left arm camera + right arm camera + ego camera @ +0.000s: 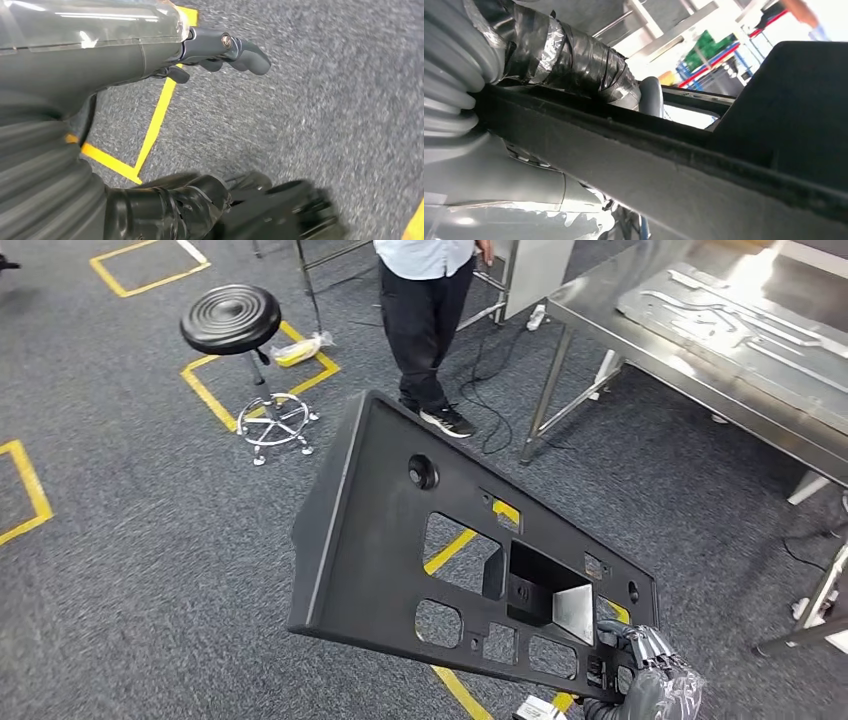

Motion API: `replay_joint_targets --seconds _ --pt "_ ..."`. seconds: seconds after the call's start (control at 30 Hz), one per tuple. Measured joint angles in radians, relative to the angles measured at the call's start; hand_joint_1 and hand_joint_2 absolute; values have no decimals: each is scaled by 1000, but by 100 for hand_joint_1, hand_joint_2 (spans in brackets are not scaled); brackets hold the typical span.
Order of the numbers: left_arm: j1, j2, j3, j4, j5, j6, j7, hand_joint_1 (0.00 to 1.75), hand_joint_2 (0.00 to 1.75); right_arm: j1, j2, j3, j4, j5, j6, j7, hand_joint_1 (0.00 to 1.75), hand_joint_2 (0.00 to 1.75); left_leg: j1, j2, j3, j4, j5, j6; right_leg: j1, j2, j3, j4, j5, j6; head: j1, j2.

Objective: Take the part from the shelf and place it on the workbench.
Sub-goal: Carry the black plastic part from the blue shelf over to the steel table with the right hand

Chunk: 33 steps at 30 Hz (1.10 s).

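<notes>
Head view: my right hand (650, 680) is clamped on the near corner of the part (400, 530), a large black moulded panel with several cut-outs. In the right wrist view the thumb (574, 60), wrapped in dark tape, folds over the panel's rim while the fingers sit beneath it. The panel is held in the air, tilted, with most of its length reaching away from the grip, up and to the left over the grey carpet (130, 540). It touches nothing else.

My left hand (220, 50) hangs at my side above the carpet, holding nothing, fingers slightly curled and apart.

The metal worktop (640, 350) stands ahead and to the right, well apart from the panel, with a flat metal sheet part (740, 320) already on it. A person (425, 310) stands beyond the panel's far end, beside a black stool (232, 318).

Hazards, as I judge them: a one-corner grip on a long panel puts heavy leverage on the fingers, so the panel may rotate or slip. The far end sweeps wide in a turn and could strike the person, the stool or the worktop's edge.
</notes>
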Motion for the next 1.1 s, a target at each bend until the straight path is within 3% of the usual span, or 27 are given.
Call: replay_joint_targets --seconds 0.07,0.1,0.13,0.2,0.27,0.33,0.4,0.47,0.5,0.53,0.57,0.63,0.7,0.73,0.77,0.8,0.87,0.93,1.0,1.03,1.1 --pt "0 2 0 0 0 -2 -8 0 175 0 0 0 1 2 0 1 166 175 7 -13 41 -105 76 -5 -4 28 0 11 -6 8 0 0" --pt "0 2 0 0 0 -3 -10 0 175 0 0 0 2 3 0 1 166 175 10 -35 68 -168 104 -7 -5 41 -3 20 -11 14 0 0" --pt "0 3 0 0 0 -4 -12 0 175 -1 0 0 2 4 0 1 166 175 13 -57 85 -213 118 -7 -6 52 -8 30 -15 20 0 0" --pt "0 3 0 0 0 -8 -13 0 175 -1 0 1 3 6 0 2 166 175 11 -80 96 -240 116 1 -7 70 -21 41 -16 33 1 0" --pt "0 3 0 0 0 -11 -14 0 175 0 0 1 4 8 0 3 166 175 9 -63 97 -243 121 16 -11 84 -26 37 -11 44 1 0" --pt "-1 4 0 0 0 -14 -14 0 175 0 0 1 4 11 0 4 166 175 10 -43 100 -252 126 31 -10 48 -41 67 -29 52 3 0" --pt "-1 4 0 0 0 -15 -15 0 175 -2 -1 2 4 12 0 5 166 175 9 -16 103 -258 128 41 -6 -9 -90 170 -84 59 5 0" --pt "2 4 0 0 0 -17 -15 0 175 -3 -1 2 6 12 0 6 166 175 5 12 103 -259 126 44 -7 -27 -151 290 -133 62 5 0" --pt "3 5 0 0 1 -18 -15 0 175 -3 -1 2 8 12 0 7 166 175 3 25 104 -259 124 45 -6 -28 -165 318 -136 61 5 0" --pt "3 5 0 0 1 -19 -15 0 175 -2 -1 2 9 12 0 8 166 175 1 37 106 -259 123 45 -5 -30 -159 304 -116 58 5 0" --pt "2 6 0 0 0 -20 -15 0 175 -2 -2 2 10 12 0 9 166 175 -1 49 109 -259 121 45 -3 -35 -133 254 -83 51 5 0" --pt "0 4 0 0 0 -20 -15 0 175 -3 -2 2 10 12 0 9 166 175 -6 68 117 -259 115 43 10 -74 -57 109 -22 30 5 0" --pt "0 4 0 0 0 -20 -15 0 175 -4 -2 3 10 12 0 10 166 175 -9 86 122 -261 112 37 24 -105 -21 36 -7 14 5 0" --pt "0 3 0 0 1 -21 -15 0 175 -4 -2 4 10 13 0 10 166 175 -10 96 124 -264 111 33 27 -104 -21 31 -10 11 4 0" --pt "-1 3 0 0 1 -21 -15 0 175 -3 -3 4 10 14 0 11 166 175 -10 106 128 -267 110 28 27 -91 -20 26 -7 8 5 0" --pt "-2 2 0 0 1 -21 -15 0 175 -2 -3 5 10 15 0 13 166 175 -10 100 131 -265 106 23 23 -80 -16 16 -2 6 5 0" --pt "-4 1 0 0 1 -21 -16 0 175 -1 -3 7 10 19 0 16 166 175 -8 56 117 -225 77 13 14 -57 -4 -4 8 0 4 0" --pt "-3 2 0 0 2 -21 -16 0 175 -2 -3 10 11 20 0 18 166 175 -4 9 63 -113 19 7 9 -36 -1 -10 10 -4 4 0" --pt "2 3 0 0 2 -22 -16 0 175 -2 -3 11 14 21 0 20 166 175 -4 0 7 -8 -15 3 8 -11 -1 -7 9 -5 4 0" --pt "3 4 0 0 2 -24 -15 0 175 -2 -3 12 16 22 0 22 166 175 -4 0 -2 0 -2 2 7 1 0 -5 8 -4 4 0" --pt "5 5 0 0 2 -27 -15 0 175 -2 -5 15 20 33 0 33 166 175 -2 -2 30 -92 73 0 3 23 1 7 0 1 4 0"
